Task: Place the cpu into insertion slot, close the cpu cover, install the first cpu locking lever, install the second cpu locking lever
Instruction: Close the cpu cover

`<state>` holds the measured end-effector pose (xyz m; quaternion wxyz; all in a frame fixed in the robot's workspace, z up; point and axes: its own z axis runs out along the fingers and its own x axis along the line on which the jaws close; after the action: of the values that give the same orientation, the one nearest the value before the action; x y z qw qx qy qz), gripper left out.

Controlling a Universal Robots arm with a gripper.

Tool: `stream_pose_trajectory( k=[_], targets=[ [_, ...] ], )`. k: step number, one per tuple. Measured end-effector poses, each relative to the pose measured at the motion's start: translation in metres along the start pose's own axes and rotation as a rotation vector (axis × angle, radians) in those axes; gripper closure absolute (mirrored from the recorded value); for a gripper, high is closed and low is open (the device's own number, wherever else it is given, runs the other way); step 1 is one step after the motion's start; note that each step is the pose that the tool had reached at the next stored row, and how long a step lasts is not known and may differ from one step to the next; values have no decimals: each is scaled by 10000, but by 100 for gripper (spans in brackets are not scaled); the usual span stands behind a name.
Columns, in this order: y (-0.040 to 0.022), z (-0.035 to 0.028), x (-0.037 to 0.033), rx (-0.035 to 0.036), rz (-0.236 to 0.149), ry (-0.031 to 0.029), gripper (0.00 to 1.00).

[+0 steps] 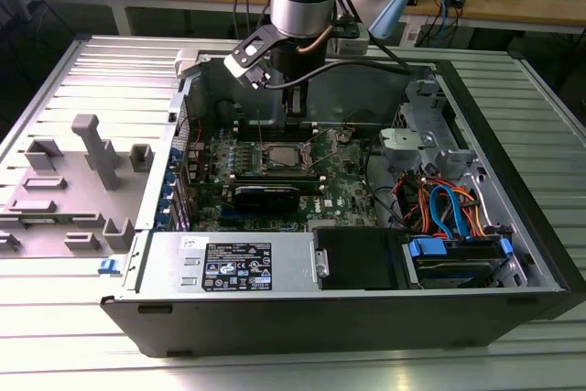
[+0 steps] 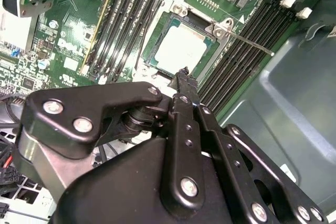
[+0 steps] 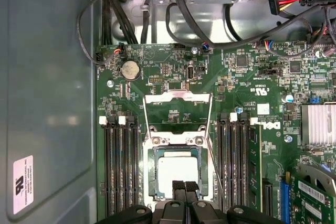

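Note:
The cpu (image 3: 176, 171) lies flat in the insertion slot (image 3: 153, 170), its silver top (image 2: 181, 51) showing inside the metal rim. The cpu cover (image 3: 177, 97) stands swung open beyond the socket, and the green board shows through its window. A thin locking lever (image 2: 252, 43) sticks out loose beside the socket, across the memory slots. My gripper (image 3: 185, 186) hangs just above the near edge of the cpu with its two fingertips pressed together and nothing between them. In the exterior view the gripper (image 1: 295, 121) reaches down into the open computer case, over the socket (image 1: 277, 155).
Long black memory slots (image 3: 119, 166) flank the socket on both sides. A graphics card (image 1: 267, 194) lies in front of the socket, with the power supply (image 1: 233, 265) at the case front. Cables and a drive cage (image 1: 449, 217) are at the exterior view's right, a grey fixture (image 1: 87, 176) at its left.

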<state>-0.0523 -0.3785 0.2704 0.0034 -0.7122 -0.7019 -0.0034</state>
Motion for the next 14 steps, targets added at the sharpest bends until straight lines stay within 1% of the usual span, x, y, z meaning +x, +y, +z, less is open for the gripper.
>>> stream_pose_trajectory(
  k=[2,4,14],
  targets=[
    [5,0,0,0,2,0,89],
    [23,0,3,-1,0,0,89],
    [46,0,3,-1,1,0,89]
  ],
)
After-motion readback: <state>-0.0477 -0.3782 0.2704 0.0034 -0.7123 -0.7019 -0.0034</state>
